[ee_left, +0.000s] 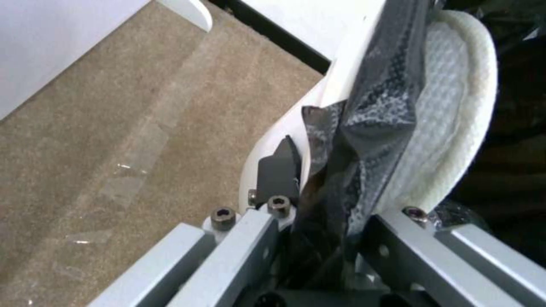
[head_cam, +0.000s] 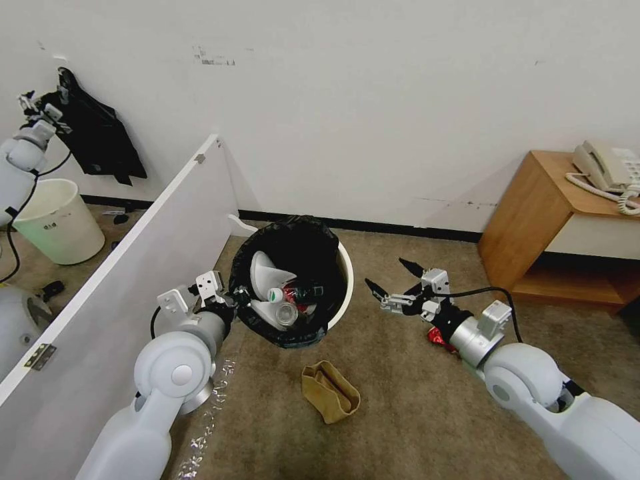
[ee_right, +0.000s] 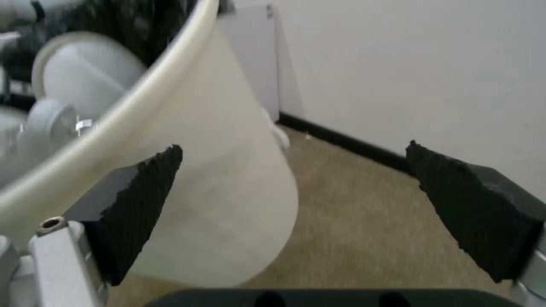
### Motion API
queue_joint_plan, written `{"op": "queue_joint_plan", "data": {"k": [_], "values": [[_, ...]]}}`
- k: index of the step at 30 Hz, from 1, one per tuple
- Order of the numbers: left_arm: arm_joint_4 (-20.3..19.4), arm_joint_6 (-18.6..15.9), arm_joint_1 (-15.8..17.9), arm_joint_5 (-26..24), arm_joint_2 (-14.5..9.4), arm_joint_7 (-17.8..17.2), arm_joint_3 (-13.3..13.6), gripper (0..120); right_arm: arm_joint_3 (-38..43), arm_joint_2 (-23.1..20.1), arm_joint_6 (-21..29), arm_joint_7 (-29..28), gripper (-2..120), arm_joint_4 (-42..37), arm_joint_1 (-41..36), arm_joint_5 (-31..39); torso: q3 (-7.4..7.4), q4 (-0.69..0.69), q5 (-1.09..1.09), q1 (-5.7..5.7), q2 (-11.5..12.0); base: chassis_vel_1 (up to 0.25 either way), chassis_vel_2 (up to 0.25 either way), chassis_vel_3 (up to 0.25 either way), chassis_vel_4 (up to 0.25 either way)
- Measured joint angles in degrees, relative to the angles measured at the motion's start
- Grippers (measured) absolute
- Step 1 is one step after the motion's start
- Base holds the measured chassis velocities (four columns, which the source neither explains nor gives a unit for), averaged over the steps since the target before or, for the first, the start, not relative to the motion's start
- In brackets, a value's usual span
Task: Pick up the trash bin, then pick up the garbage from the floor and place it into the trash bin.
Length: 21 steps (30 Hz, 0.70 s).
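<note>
The white trash bin [head_cam: 344, 280], lined with a black bag, hangs tilted above the carpet. My left gripper [head_cam: 235, 298] is shut on its left rim and bag [ee_left: 318, 200]. Inside lie a white slipper [head_cam: 265, 270] [ee_left: 449, 106], clear bottles [head_cam: 287, 312] and something red. My right gripper [head_cam: 387, 275] stands open just right of the bin wall [ee_right: 227, 170], nothing between its fingers [ee_right: 142, 192]. A tan paper bag [head_cam: 330, 392] lies on the floor in front of the bin. A crushed red wrapper [head_cam: 437, 337] lies partly hidden under my right wrist.
A white partition panel [head_cam: 133, 267] runs along my left arm. Behind it stand a pale green-tinted bin [head_cam: 57, 220] and another robot arm [head_cam: 23, 153]. A wooden side table [head_cam: 533, 220] with a phone [head_cam: 603, 167] sits at the right wall. Clear tape strips [head_cam: 213, 413] lie on the carpet.
</note>
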<state>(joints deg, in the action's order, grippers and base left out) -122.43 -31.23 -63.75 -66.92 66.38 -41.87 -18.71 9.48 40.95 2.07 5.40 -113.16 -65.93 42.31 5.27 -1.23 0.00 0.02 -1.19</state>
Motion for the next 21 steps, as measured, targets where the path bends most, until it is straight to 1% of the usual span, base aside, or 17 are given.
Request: {"op": "queue_joint_plan", "data": {"k": [9,15,20,21], "values": [[0.8,0.0,1.7,-0.4,-0.4,0.1,0.6,1,-2.3,-0.9,1.9,3.3,100,1.7,0.2,-1.1,0.0,0.0,0.0,0.0,0.0,0.0,0.0,0.0,0.0],[1.5,0.0,2.7,-0.6,-0.6,0.5,0.9,1,-4.1,-1.4,2.6,4.2,100,2.0,0.7,-0.9,0.0,0.0,0.0,0.0,0.0,0.0,0.0,0.0,0.0],[1.6,0.0,2.8,-0.7,-0.6,0.5,1.0,1,-4.3,-1.4,2.7,4.2,100,2.0,0.7,-0.8,-0.01,0.0,0.0,0.0,0.0,0.0,0.0,0.0,0.0],[1.8,-0.1,3.2,-0.8,-0.6,0.8,1.1,1,-5.4,-1.6,3.1,4.5,100,2.1,1.1,-0.4,0.0,0.0,0.0,0.0,0.0,0.0,0.0,0.0,0.0]]}}
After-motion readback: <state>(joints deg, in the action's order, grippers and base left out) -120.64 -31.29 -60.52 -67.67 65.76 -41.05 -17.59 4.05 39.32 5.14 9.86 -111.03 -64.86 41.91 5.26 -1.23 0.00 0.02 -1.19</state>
